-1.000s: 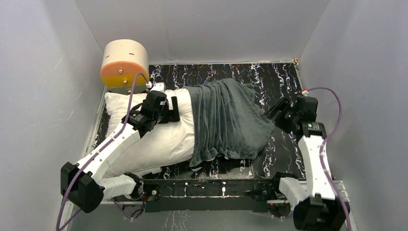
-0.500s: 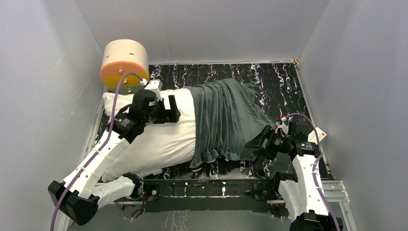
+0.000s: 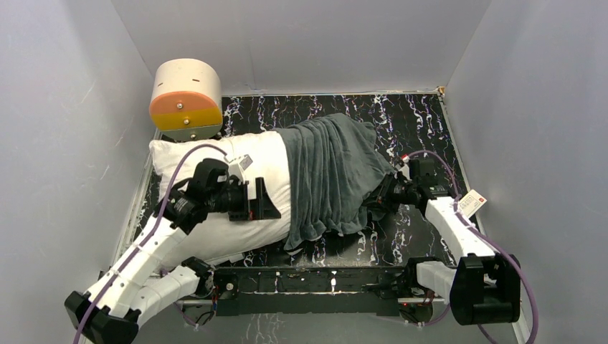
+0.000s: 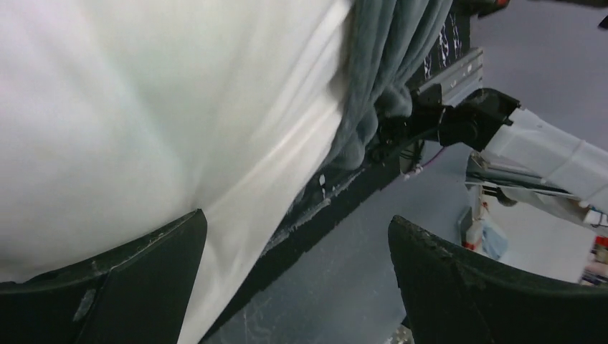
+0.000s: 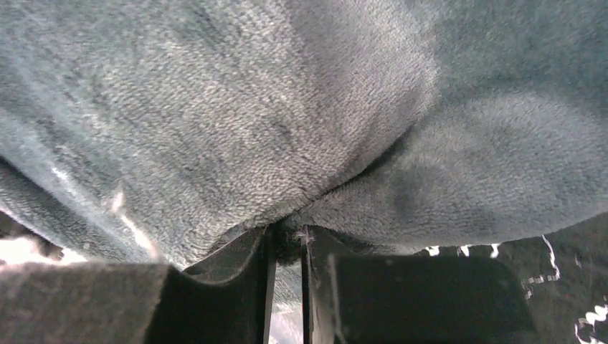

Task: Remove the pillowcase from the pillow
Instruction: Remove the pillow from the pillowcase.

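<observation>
Sheathing half the pillow (image 3: 269, 158), grey-green pillowcase (image 3: 330, 172)

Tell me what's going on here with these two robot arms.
The two arms are working to take a dark grey plush pillowcase off a plump white stuffed pillow. The right tool is pinched shut on a fold at the pillowcase's right edge. The left tool is wide open over the pillow's bare left half, gripping nothing. The case covers the pillow's right half, so it is not yet off.
</observation>
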You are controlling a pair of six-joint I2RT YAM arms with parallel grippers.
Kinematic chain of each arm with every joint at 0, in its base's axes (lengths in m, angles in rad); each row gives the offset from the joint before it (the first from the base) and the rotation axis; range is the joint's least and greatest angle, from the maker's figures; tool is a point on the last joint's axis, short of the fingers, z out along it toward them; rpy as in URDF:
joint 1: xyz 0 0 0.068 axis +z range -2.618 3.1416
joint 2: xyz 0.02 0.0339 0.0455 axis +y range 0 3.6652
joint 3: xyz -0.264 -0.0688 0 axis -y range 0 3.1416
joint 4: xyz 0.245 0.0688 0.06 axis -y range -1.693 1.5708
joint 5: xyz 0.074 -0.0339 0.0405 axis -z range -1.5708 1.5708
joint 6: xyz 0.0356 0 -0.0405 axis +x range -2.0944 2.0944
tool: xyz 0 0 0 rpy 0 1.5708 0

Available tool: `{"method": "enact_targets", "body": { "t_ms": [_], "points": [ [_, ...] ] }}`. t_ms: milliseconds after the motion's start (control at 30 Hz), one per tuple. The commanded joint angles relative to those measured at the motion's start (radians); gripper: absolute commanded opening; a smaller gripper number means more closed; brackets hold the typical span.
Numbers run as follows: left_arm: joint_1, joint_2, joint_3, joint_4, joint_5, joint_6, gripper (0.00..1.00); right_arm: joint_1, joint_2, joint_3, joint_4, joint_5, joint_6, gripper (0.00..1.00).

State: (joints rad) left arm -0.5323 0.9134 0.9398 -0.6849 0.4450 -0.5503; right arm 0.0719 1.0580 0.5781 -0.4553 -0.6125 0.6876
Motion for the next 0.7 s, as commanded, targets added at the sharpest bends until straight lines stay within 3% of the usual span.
{"method": "enact_targets", "body": {
  "t_ms": [0,100,233,433,567,667],
  "points": [
    [-0.003,-0.118,-0.153,-0.058,0.073,-0.191,0.98,0.045,0.057,0.137,0.227,0.090,0.054,0.24],
    [-0.004,-0.161,-0.220,0.047,0.008,-0.322,0.98,0.048,0.072,0.148,0.222,0.117,0.037,0.27],
    [-0.005,-0.192,-0.329,0.362,-0.099,-0.528,0.98,0.048,0.029,0.185,0.140,0.189,-0.015,0.37],
    [-0.016,0.080,-0.118,0.206,-0.469,-0.110,0.98,0.048,-0.099,0.203,-0.057,0.258,-0.079,0.68],
    [-0.018,0.182,-0.095,0.178,-0.552,-0.028,0.98,0.047,-0.216,0.164,-0.164,0.264,-0.037,0.76],
    [-0.025,0.250,-0.104,0.168,-0.598,-0.034,0.97,0.048,-0.316,0.016,-0.013,0.082,0.070,0.80]
  ]
}}
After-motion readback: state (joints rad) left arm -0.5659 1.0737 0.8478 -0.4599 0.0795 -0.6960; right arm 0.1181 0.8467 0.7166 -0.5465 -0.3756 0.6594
